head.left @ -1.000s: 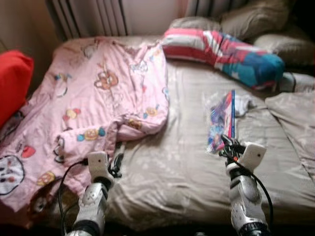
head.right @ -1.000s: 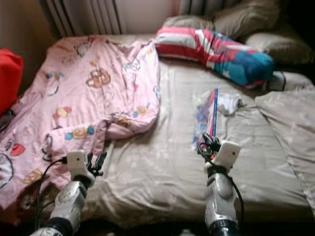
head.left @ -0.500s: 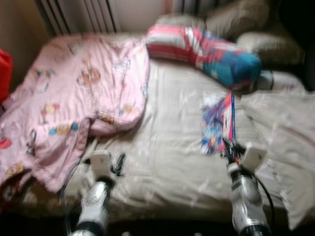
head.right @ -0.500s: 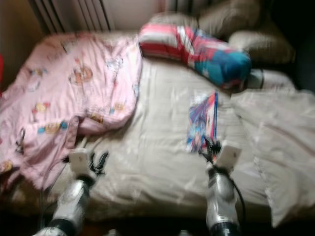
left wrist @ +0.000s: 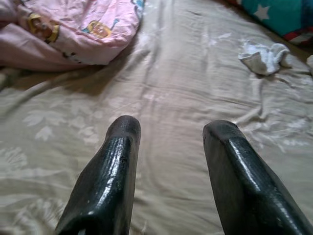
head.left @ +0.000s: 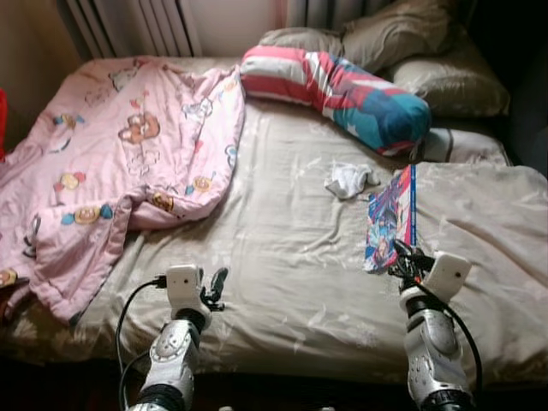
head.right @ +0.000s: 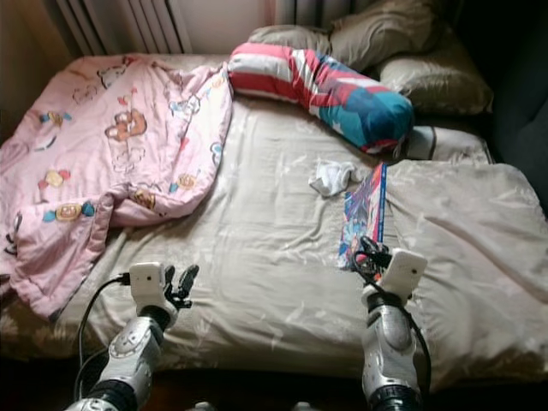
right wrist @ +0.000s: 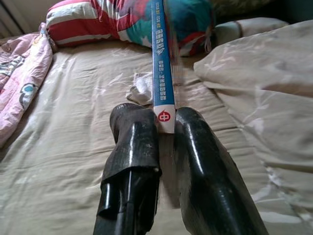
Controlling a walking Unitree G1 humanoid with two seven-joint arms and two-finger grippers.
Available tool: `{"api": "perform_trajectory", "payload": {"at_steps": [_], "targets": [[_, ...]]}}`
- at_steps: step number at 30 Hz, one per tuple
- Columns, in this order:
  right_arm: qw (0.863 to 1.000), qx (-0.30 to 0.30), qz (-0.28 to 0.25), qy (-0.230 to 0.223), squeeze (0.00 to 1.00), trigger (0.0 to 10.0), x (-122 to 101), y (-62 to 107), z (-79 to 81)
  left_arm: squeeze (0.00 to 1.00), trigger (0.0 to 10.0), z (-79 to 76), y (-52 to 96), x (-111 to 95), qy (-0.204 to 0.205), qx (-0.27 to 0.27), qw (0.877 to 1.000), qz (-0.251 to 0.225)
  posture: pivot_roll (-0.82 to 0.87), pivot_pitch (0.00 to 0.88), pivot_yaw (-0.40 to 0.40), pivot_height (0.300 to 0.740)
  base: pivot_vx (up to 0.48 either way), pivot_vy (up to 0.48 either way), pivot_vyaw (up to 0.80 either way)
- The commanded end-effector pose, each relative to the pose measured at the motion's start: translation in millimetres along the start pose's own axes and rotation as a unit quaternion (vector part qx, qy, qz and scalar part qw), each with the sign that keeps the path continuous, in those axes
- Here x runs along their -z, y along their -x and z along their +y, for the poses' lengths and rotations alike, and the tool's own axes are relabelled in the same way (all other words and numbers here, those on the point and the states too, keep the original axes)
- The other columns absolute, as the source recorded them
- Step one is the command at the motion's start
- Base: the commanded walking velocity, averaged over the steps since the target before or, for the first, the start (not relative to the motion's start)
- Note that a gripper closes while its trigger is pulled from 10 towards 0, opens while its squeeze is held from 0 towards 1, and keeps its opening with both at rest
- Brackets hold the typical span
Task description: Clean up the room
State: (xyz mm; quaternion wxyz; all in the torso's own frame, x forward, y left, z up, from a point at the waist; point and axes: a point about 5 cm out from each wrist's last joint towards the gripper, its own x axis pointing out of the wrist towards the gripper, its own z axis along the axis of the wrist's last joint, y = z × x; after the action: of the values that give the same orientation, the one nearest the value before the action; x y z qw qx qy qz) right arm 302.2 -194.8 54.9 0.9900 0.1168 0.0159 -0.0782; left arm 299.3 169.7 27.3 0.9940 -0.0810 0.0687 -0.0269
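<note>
- My right gripper (right wrist: 164,127) is clamped on the lower spine end of the book (head.left: 390,218), a thin glossy volume with a blue spine, held upright on edge over the bed's near right part.
- To carry it well, I judge I should keep the squeeze firm and the spine vertical; the slick cover could slip or swing.
- My left gripper (left wrist: 168,142) hovers spread apart and empty above the beige sheet (head.left: 282,248), soft cotton, creased, with a faint leaf print.
- Further in lies a crumpled white sock (head.left: 349,180), limp and small.
- A pink cartoon quilt (head.left: 120,163) is heaped on the left.
- Farthest, a striped bolster (head.left: 342,86) and tan pillows (head.left: 402,38) sit plump.
</note>
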Motion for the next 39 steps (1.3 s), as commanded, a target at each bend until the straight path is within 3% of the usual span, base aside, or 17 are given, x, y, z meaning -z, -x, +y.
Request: {"api": "perform_trajectory", "payload": {"at_steps": [1,11,23,30,39], "targets": [[1.0,-0.005,-0.013,0.003,0.0,10.0,-5.4,-2.6,2.4,0.0,10.0,2.7,2.8,5.3,0.005,-0.007,1.0,0.014,-0.09,0.182,0.018,0.74,0.0,0.0,0.0],[1.0,-0.006,0.0,0.007,0.0,10.0,-2.2,-3.0,4.3,0.0,10.0,3.5,2.9,5.2,0.007,-0.007,1.0,0.015,-0.09,0.194,0.021,0.74,0.0,0.0,-0.46],[1.0,-0.004,-0.001,0.009,0.0,10.0,-2.2,-3.5,5.4,0.0,10.0,2.3,2.9,5.0,0.005,-0.003,1.0,0.014,-0.09,0.203,0.021,0.74,0.0,0.0,0.0],[1.0,-0.008,0.007,0.008,0.0,10.0,-0.2,-4.1,7.8,0.0,10.0,2.3,3.3,5.4,0.005,-0.003,1.0,0.014,-0.09,0.205,0.021,0.74,0.251,0.0,-0.6],[1.0,-0.009,0.01,0.013,0.0,10.0,1.8,-3.4,10.8,0.0,10.0,4.3,4.3,5.8,0.006,-0.006,1.0,0.014,-0.08,0.209,0.021,0.74,0.252,0.0,0.0]]}}
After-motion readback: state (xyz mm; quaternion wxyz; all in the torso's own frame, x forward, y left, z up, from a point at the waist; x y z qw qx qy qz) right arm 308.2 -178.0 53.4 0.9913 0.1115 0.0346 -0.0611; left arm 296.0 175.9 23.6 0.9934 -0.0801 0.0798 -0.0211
